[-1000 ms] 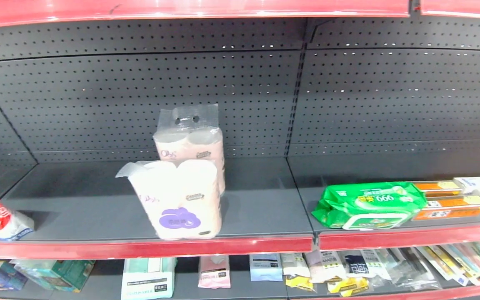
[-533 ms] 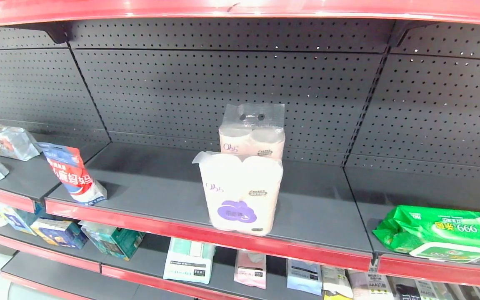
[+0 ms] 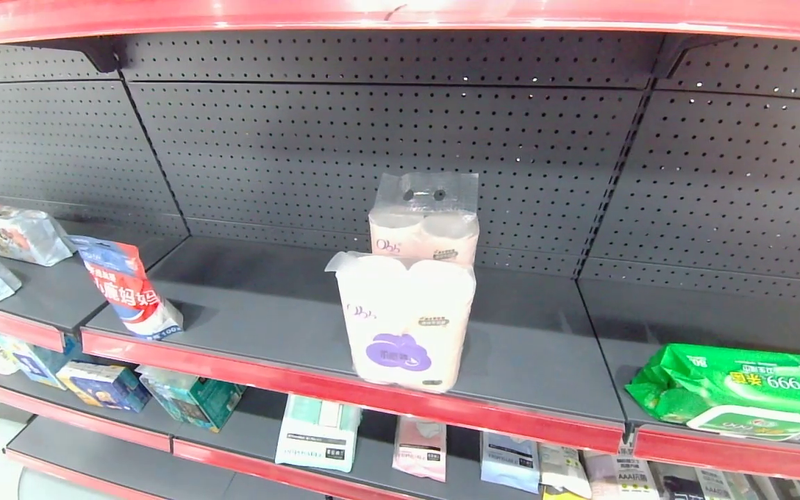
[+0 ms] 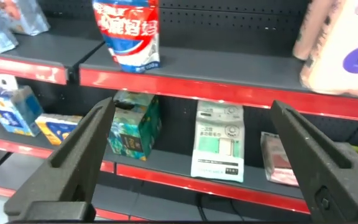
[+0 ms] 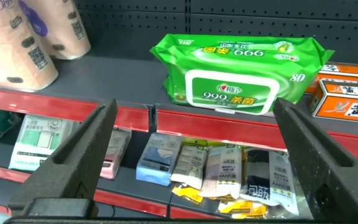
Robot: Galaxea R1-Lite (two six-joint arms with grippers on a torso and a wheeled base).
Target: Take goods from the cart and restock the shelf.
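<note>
Two packs of toilet rolls stand on the dark shelf board: the front pack at the red edge, the rear pack right behind it. A red, white and blue bag leans at that board's left end. A green pack of wipes lies on the board to the right. My left gripper is open and holds nothing, facing the shelf front below the bag. My right gripper is open and holds nothing, in front of the green wipes.
The lower shelf holds a teal box, a white and green pack and several small sachets. Orange boxes lie right of the wipes. Silver bags sit on the far-left board. Bare board lies between bag and rolls.
The head camera has swung to the left, so the whole shelf has shifted right in the picture. None of the goods has moved on the shelf.
</note>
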